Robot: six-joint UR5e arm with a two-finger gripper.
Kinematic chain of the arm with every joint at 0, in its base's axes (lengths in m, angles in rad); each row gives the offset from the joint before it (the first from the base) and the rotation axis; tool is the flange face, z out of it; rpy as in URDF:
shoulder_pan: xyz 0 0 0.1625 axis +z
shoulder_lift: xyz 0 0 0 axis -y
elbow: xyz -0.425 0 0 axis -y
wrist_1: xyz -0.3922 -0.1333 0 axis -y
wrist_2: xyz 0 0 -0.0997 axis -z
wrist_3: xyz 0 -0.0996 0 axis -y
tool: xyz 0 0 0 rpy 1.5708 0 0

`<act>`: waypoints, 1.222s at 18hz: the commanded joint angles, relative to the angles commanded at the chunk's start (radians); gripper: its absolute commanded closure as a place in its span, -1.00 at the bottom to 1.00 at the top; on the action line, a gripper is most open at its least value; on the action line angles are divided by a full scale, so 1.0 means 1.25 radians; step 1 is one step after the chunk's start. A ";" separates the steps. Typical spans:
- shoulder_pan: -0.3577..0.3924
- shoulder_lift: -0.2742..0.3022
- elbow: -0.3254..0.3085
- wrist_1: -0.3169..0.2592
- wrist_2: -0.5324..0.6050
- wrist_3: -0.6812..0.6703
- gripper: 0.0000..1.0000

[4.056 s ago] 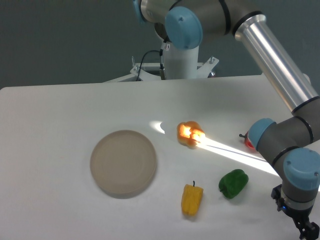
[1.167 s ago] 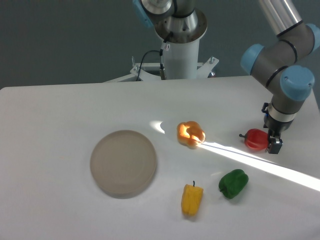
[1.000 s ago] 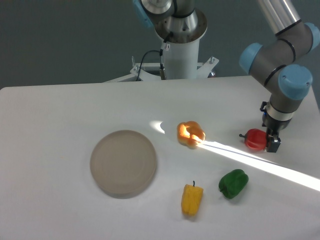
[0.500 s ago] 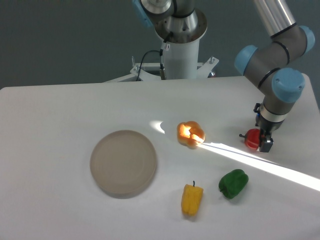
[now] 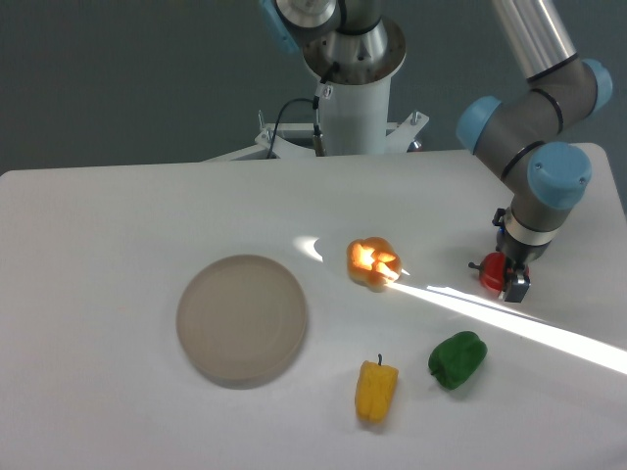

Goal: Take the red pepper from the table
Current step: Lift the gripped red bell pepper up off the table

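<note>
The red pepper lies on the white table at the right, its short dark stem pointing left. My gripper points straight down and stands low over the pepper's right half, hiding that side. One dark finger shows at the pepper's near right side; the other is hidden behind the pepper. The jaws look open around the pepper, which rests on the table.
An orange pepper sits in a bright streak of light left of the red one. A green pepper and a yellow pepper lie nearer the front. A round greyish-beige disc lies at centre left. The arm's base stands at the back.
The arm swung from the front right corner to the red pepper. Over the last second the gripper slid left over the pepper, covering more of it. The pepper has stayed in place.
</note>
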 joint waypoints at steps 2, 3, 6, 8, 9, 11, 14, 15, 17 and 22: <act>0.001 0.000 0.006 -0.001 0.000 -0.001 -0.36; 0.001 0.000 0.009 -0.001 0.001 -0.001 -0.23; 0.001 0.001 0.020 -0.002 0.002 -0.001 -0.06; 0.001 0.002 0.032 -0.004 0.005 -0.001 0.00; 0.001 0.004 0.042 -0.005 0.006 -0.001 0.00; -0.001 0.006 0.058 -0.007 0.001 -0.015 0.00; -0.032 0.002 0.099 -0.012 -0.002 -0.093 0.00; -0.037 -0.001 0.118 -0.015 -0.001 -0.116 0.00; -0.060 -0.009 0.153 -0.015 -0.002 -0.162 0.00; -0.126 -0.031 0.233 -0.016 -0.002 -0.321 0.00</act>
